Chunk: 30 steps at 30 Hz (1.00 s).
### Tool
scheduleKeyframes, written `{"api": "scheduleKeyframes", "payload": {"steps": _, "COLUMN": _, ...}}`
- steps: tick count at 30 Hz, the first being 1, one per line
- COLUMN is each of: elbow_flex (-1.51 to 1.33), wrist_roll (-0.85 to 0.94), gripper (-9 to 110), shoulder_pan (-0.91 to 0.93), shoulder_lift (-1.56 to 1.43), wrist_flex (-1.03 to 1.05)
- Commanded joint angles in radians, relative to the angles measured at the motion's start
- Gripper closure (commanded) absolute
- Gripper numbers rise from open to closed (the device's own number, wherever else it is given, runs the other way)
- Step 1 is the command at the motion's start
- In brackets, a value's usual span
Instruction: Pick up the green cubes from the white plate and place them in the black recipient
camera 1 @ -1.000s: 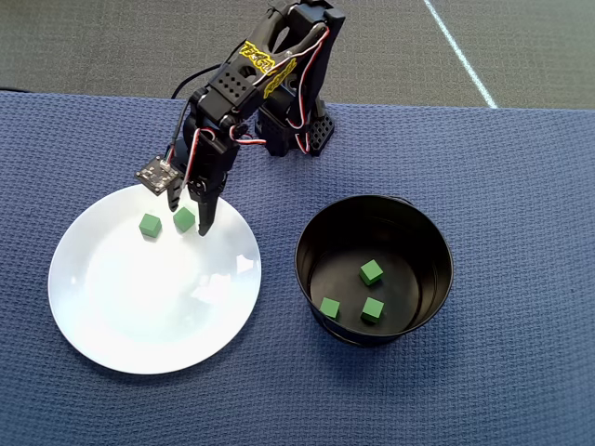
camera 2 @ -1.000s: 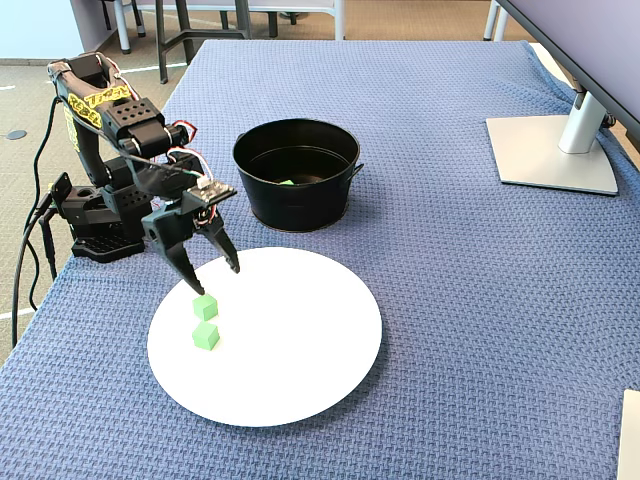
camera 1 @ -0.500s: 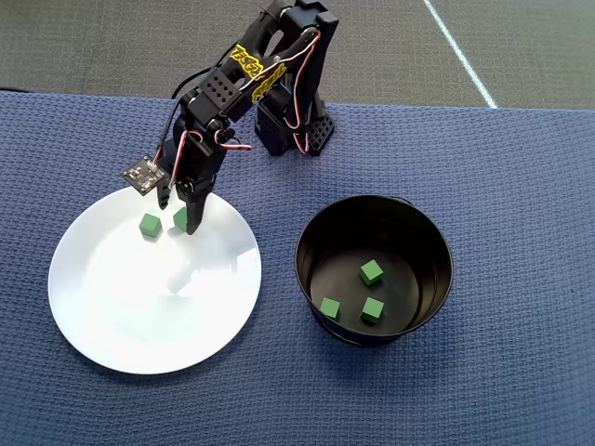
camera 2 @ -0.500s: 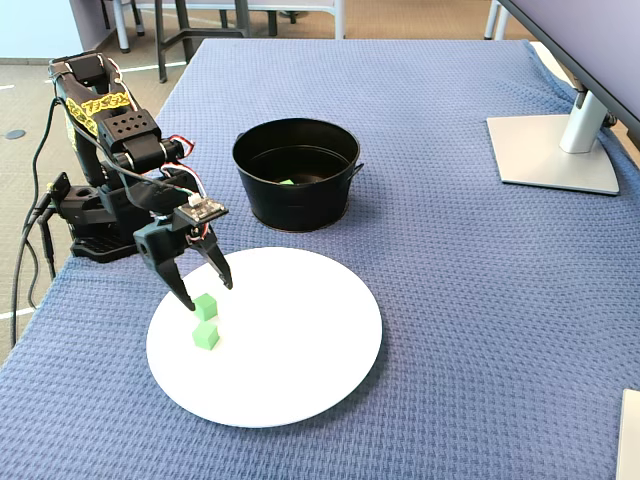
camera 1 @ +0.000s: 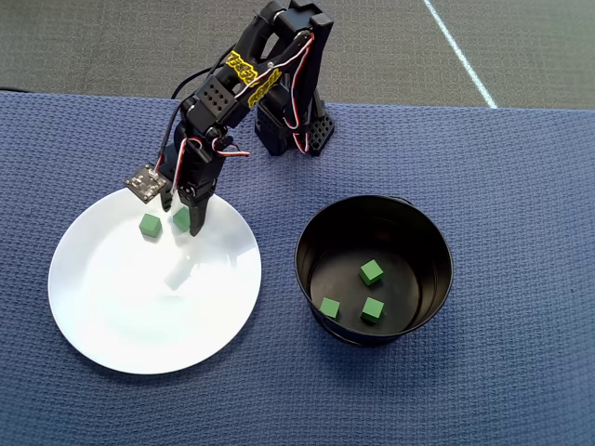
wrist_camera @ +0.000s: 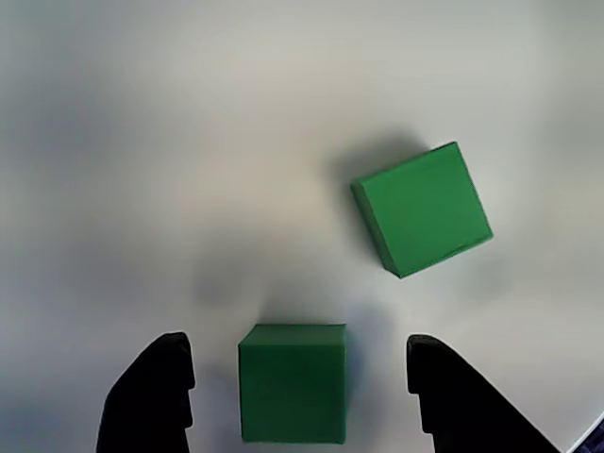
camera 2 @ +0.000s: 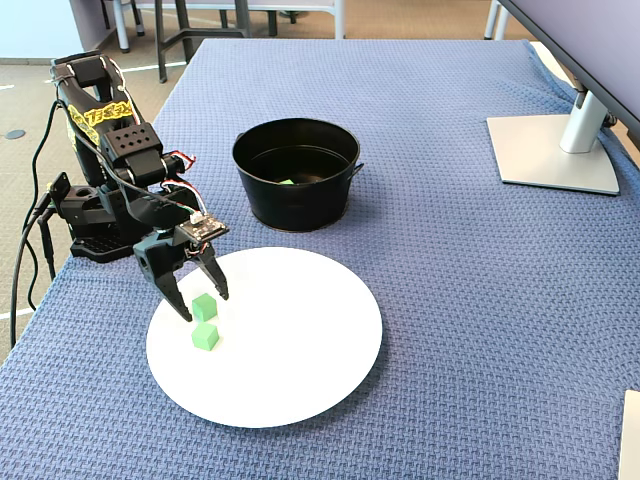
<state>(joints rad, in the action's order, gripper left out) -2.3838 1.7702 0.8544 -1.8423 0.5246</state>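
Surroundings: monitor stand (camera 2: 556, 150) at the desk's right edge in the fixed view, well clear.
Second cube (wrist_camera: 422, 208): loose just beside the jaws.
Gripper (wrist_camera: 297, 377): open, straddling a green cube (wrist_camera: 293, 382), fingers apart from it.
White plate (camera 1: 121, 325): near the arm's base.
Black pot (camera 1: 311, 237): three cubes (camera 1: 371, 272) inside.

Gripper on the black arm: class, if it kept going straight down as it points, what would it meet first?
Probably the small bright-green cube between the open gripper fingers, resting on the round white plate; depth is unclear.
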Motion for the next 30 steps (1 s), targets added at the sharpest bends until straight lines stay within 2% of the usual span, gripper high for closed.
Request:
{"api": "scheduleKeyframes", "payload": {"steps": 1, "elbow_flex": -0.008, "wrist_roll": 0.012, "gripper": 84, "shoulder_pan": -0.018, "shoulder_lift": -0.008, "wrist_flex": -0.026}}
{"api": "scheduleKeyframes", "payload": {"steps": 6, "elbow_flex": -0.015, "wrist_roll": -0.003, "gripper": 90, "shoulder_pan": -0.034, "shoulder_lift": -0.008, "wrist_flex": -0.021}}
{"api": "scheduleKeyframes", "payload": {"steps": 10, "elbow_flex": -0.015, "wrist_roll": -0.012, "gripper": 101, "shoulder_pan": -0.035, "shoulder_lift": -0.008, "wrist_flex": -0.026}}
{"api": "scheduleKeyframes", "payload": {"steps": 15, "elbow_flex": -0.029, "wrist_roll": -0.028, "gripper": 101, "shoulder_pan": -0.040, "shoulder_lift": -0.011, "wrist_flex": -0.049}}
{"api": "scheduleKeyframes", "payload": {"steps": 19, "elbow_flex": 0.043, "wrist_roll": -0.189, "gripper": 101, "shoulder_pan": -0.084, "shoulder_lift": -0.055, "wrist_flex": -0.032}}
{"api": "scheduleKeyframes", "payload": {"steps": 24, "elbow_flex": 0.324, "wrist_roll": -0.367, "gripper": 101, "shoulder_pan": -0.114, "shoulder_lift": -0.135, "wrist_flex": 0.256}}
{"api": "scheduleKeyframes", "payload": {"steps": 30, "elbow_flex": 0.561, "wrist_roll": -0.707, "gripper": 101, "shoulder_pan": -0.210, "shoulder_lift": -0.233, "wrist_flex": 0.483}}
